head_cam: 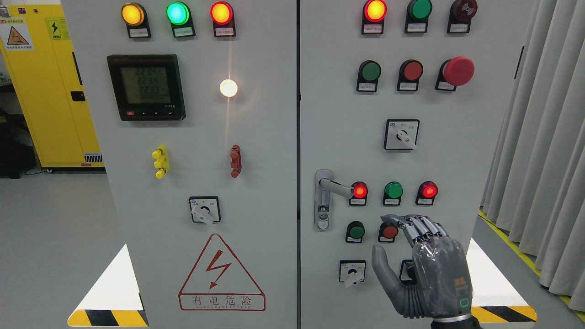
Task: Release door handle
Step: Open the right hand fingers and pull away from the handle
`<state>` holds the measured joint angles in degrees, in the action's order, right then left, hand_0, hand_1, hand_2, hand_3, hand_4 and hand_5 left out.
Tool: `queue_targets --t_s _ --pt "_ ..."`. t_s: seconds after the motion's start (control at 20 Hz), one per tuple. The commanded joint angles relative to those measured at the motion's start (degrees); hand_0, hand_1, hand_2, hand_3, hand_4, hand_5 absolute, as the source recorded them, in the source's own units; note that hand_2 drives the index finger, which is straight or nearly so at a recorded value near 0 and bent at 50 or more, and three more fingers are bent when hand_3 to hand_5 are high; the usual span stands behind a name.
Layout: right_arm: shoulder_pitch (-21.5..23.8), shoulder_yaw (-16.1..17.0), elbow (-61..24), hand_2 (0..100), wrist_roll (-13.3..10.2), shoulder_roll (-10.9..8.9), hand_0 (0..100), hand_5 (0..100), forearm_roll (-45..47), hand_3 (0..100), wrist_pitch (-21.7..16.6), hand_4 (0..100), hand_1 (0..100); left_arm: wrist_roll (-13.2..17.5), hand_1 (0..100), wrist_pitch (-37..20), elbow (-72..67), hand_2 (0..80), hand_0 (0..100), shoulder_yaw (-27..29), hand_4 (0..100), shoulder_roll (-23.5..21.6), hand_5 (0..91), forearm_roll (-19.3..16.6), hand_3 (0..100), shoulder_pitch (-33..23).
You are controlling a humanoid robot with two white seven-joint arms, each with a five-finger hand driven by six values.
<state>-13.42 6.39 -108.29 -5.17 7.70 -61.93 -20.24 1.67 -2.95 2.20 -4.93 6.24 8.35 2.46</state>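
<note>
right hand [427, 269] off door handle [330, 188] — fingers [413, 226] loosely spread.

It was an industrial electrical room: a grey control cabinet [256, 137] with indicator lamps [177, 13] filled the frame, a yellow safety cabinet [45, 91] at upper left.

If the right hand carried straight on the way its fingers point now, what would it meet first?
The right hand is clear of the door handle, its fingers spread and pointing up-left toward the panel. It would probably meet the red push button just beyond its fingertips first, though the depth to the panel is unclear.
</note>
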Motion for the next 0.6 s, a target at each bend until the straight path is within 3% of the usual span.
queue_targets --t_s 0.0,0.55 --pt "-0.7 5.4 0.2 0 0.2 -0.14 65 0 5.6 0 -0.6 0 13 0.0 56 0.0 0.0 0.0 12 0.0 0 0.0 0.0 0.0 0 0.0" --pt "-0.3 4.2 0.4 0 0.5 0.03 63 0 9.2 0 -2.8 0 8 0.0 56 0.0 0.0 0.0 12 0.0 0 0.0 0.0 0.0 0 0.0"
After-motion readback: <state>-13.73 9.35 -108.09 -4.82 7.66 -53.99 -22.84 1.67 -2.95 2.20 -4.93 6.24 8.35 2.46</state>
